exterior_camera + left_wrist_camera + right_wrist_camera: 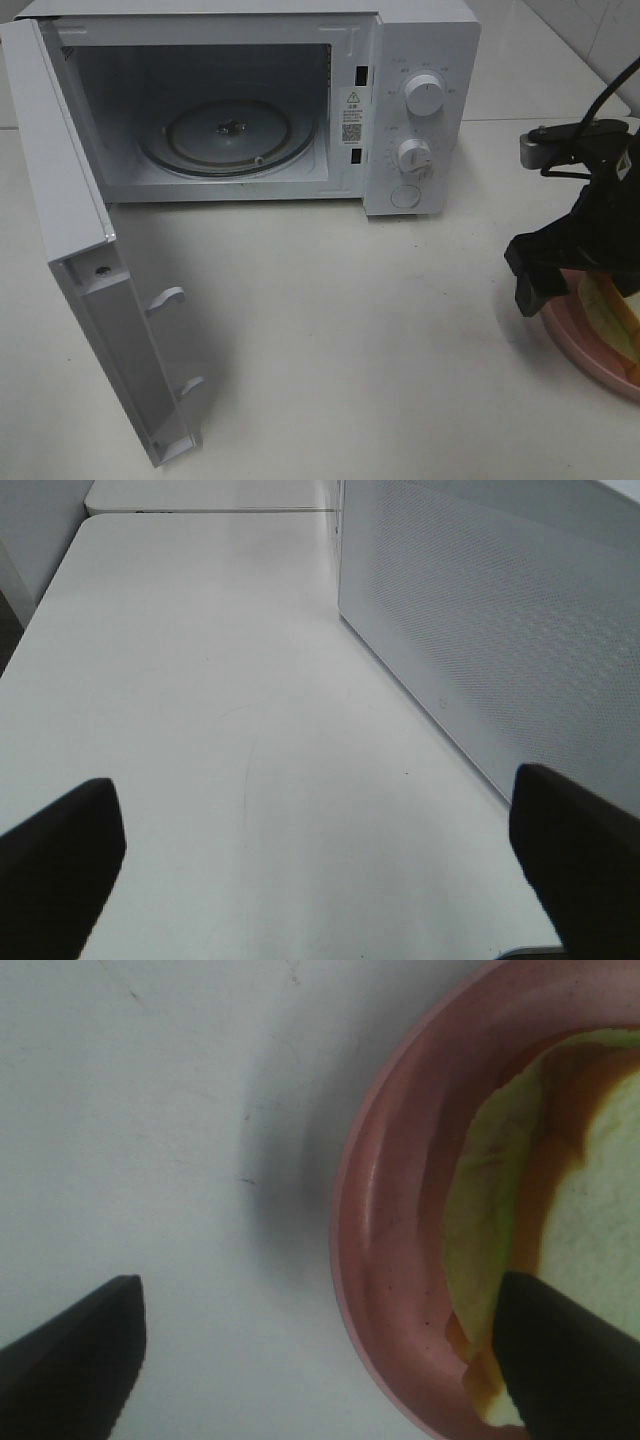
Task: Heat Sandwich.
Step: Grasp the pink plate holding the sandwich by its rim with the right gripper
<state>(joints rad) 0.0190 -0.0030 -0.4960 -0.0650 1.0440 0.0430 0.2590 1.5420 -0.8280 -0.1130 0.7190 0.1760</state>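
Hovering over the near rim of the pink plate (365,1210), my right gripper (320,1365) stands spread to its full width and holds nothing; one finger hangs above the bare surface (350,330) outside the plate, the other above the sandwich (600,1190) inside it. The sandwich lies on that plate at the right edge of the surface, well apart from the microwave (420,100), whose door (110,330) is swung fully out to the left and whose glass turntable (230,135) is bare. Assessment: the step in hand is the grasp on the plate, not yet made. To do it well, I judge that the inner finger should land on the plate's sloped wall, short of the bread and its pale green filling, so that closing pinches the rim alone and does not crush or drag the slices. The outer finger needs to reach low against the rim's outer side before closing. Risk noted: a one-sided rim grip may let the plate tilt, so the lift should be level and slow. My left gripper (320,860) is wide open and empty, beside the microwave's perforated outer panel.
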